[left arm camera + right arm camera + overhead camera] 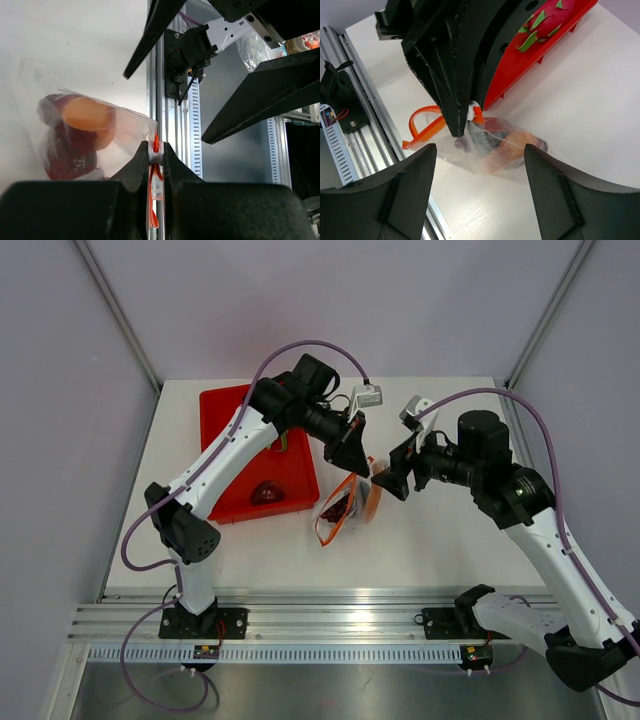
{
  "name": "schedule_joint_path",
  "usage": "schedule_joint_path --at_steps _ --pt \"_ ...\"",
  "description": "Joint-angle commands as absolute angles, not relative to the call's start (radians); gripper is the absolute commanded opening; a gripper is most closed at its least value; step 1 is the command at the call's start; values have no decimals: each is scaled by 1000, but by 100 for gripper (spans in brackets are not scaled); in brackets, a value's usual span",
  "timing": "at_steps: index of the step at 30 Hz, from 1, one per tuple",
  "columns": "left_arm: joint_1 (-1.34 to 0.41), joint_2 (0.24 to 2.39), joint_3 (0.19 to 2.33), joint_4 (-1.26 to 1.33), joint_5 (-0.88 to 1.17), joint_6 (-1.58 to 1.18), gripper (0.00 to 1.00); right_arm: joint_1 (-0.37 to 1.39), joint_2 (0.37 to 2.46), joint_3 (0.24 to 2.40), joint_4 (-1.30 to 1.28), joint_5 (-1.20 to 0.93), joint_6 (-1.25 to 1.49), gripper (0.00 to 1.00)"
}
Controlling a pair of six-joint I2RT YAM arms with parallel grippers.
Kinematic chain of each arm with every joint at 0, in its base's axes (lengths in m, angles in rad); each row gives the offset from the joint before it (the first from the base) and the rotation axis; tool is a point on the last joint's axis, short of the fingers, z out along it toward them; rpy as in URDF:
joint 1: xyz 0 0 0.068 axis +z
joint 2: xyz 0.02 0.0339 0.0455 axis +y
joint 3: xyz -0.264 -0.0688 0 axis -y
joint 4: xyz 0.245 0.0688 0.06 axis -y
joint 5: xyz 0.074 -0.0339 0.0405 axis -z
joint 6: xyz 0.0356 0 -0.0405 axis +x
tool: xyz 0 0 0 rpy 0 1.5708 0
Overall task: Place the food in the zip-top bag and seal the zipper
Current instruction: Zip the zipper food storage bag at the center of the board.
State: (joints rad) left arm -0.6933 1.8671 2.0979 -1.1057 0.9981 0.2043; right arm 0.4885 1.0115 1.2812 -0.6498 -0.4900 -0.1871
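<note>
The clear zip-top bag (343, 504) hangs from my left gripper above the table right of the red bin, and several dark red food pieces (70, 152) and an orange one (88, 113) show through it. My left gripper (156, 151) is shut on the orange zipper (153, 210) at its white slider, at the bag's mouth (352, 462). My right gripper (479, 150) is open and empty just above the bag (505, 145), close to the right of the left gripper (392, 480). The rest of the zipper (422, 129) loops open to the left. A dark red food piece (267, 492) lies in the bin.
The red plastic bin (225, 410) stands at the left rear. A red-pink fruit with green bits (546, 17) lies in it. The aluminium rail (330, 620) runs along the near table edge. Grey walls enclose the table.
</note>
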Motion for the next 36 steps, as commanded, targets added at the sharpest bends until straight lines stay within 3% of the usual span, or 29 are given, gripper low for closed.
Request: schedule_joint_path --at_steps 1,6,12,24,36 --pt "-693 1807 2143 -1127 1019 261 0 483 1037 1313 -650 -494 -241 78" --pt "-693 1809 2143 -1164 1040 311 0 483 1052 1321 -667 -508 -304 77" --pt "-698 1807 2143 -1170 1045 324 0 483 1111 1358 -773 -689 -370 73" --pt "-703 1796 2141 -1170 1058 330 0 483 1172 1355 -769 -781 -351 51" --pt "-707 1779 2129 -1187 1060 348 0 485 1121 1312 -641 -465 -301 56"
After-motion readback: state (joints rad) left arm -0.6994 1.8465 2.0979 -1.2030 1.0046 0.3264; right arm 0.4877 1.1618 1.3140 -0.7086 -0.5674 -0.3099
